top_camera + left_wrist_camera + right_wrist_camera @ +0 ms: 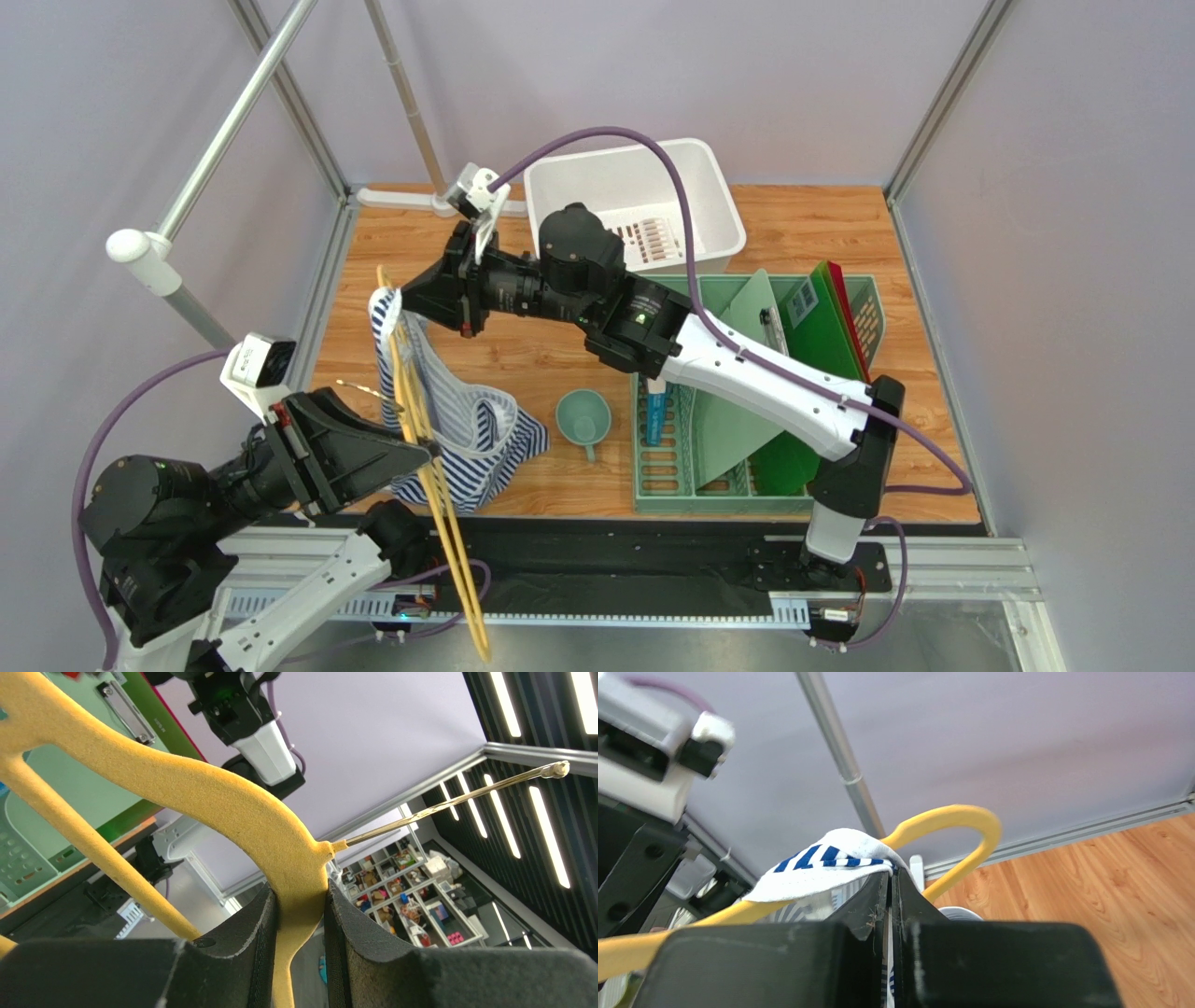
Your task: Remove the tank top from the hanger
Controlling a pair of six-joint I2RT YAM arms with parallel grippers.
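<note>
Two closed grips above the wooden table [828, 231]. At the near left, left gripper [418, 451] pinched narrow onto the hanger [459, 567], the pads [246, 945] pressing either side of the yellow neck just below the thin metal hook [456, 801]. Held tilted, far end raised toward the right gripper [404, 305], near end reaching past the table's near edge over the black base plate [631, 560]. Farther in and left of centre, right gripper shut tight on the tank top [484, 434], nipping a white-edged strap where draped over the hanger's far shoulder. In the right wrist view, fingers [864, 913] meeting with only a sliver of cloth between, striped cloth bunched just above them and a yellow curve looping behind. Rest of the tank top hanging slack from that strap, sagging low beside the hanger's shafts toward the wood, just left of a teal cup [582, 417]; touching the wood or not, impossible to tell. Right of the cup, a green rack [673, 483] holding upright green boards [737, 378]. At the far side, a white bin [709, 210]. Up the left wall, a grey rail [211, 154] with a white end knob, well apart from the hanger
</note>
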